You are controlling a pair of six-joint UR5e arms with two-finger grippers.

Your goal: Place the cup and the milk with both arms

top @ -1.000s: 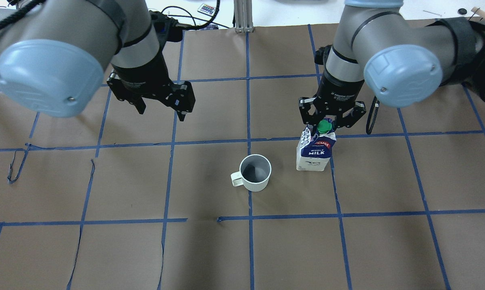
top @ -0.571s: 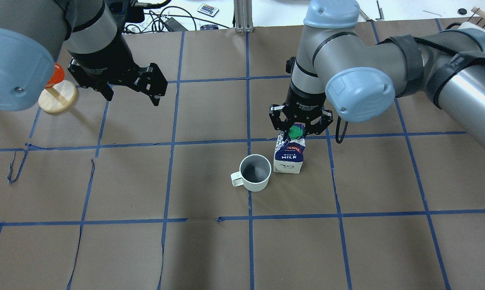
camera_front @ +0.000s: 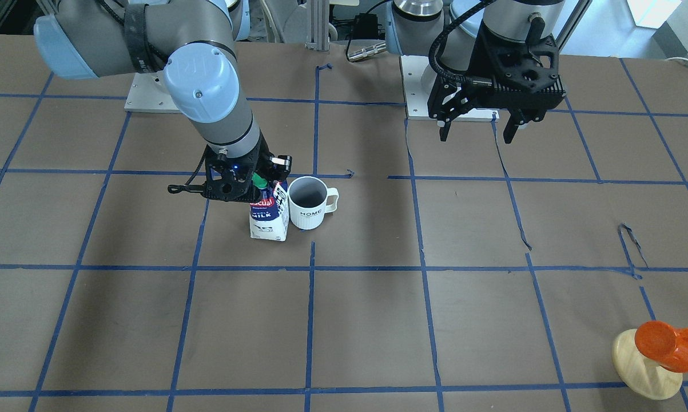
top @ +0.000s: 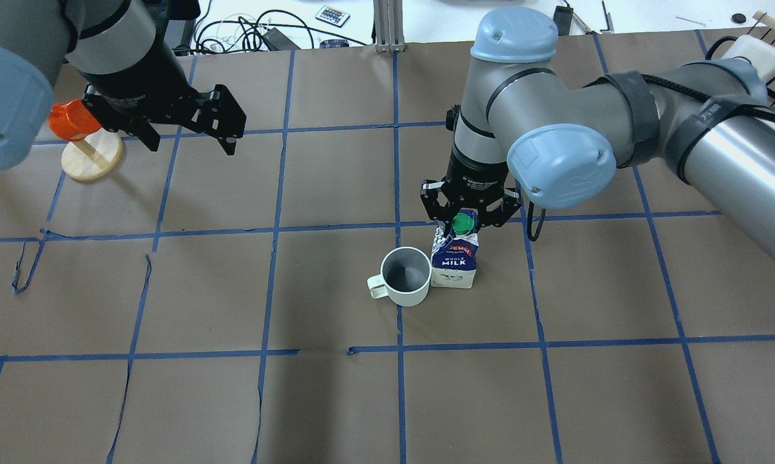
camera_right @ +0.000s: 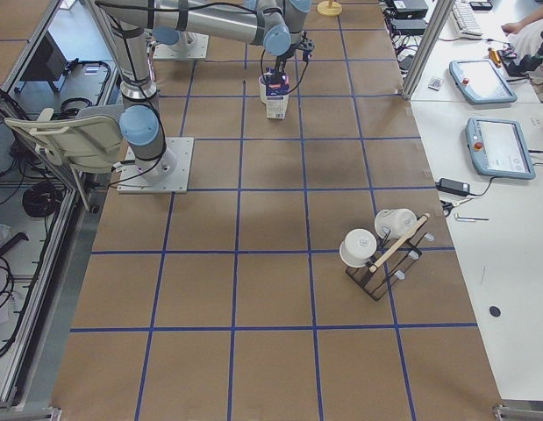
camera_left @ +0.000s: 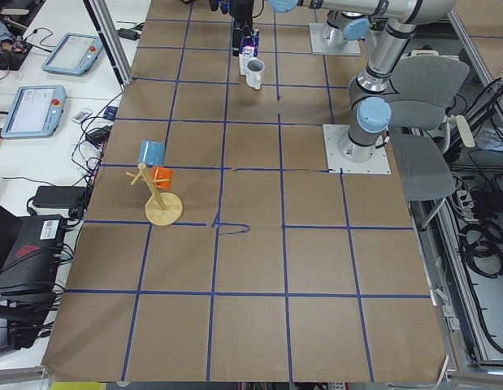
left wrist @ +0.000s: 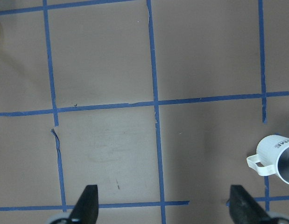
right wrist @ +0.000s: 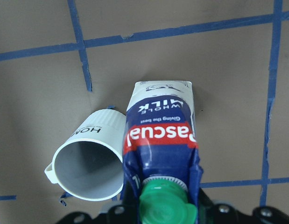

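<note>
Right hand pinching the gable top of the milk, one finger each side of the ridge; green cap sits betw. them in the right wrist view. Milk roughly upright w/ slight lean, near centre of counter, "MILK" panel facing the robot. Base at or v. close to the counter surface; cannot tell if it rests there. Cup stands upright, mouth up, grey inside empty, immediately on the robot's-left side of the milk. Carton wall and cup wall look to be touching, but no view resolves a gap. Cup handle points away from the milk, toward the robot's left; "HOME" faces the operators' side. Both items sit next to a crossing of the blue tape grid. Left hand spread wide, holding nothing, raised above the counter on the robot's left, well apart from cup and milk. Left wrist view: fingertips far apart, bare counter betw. them, cup at the frame's right edge. Orange cup hangs on a wooden stand beside the left hand in the overhead view.
</note>
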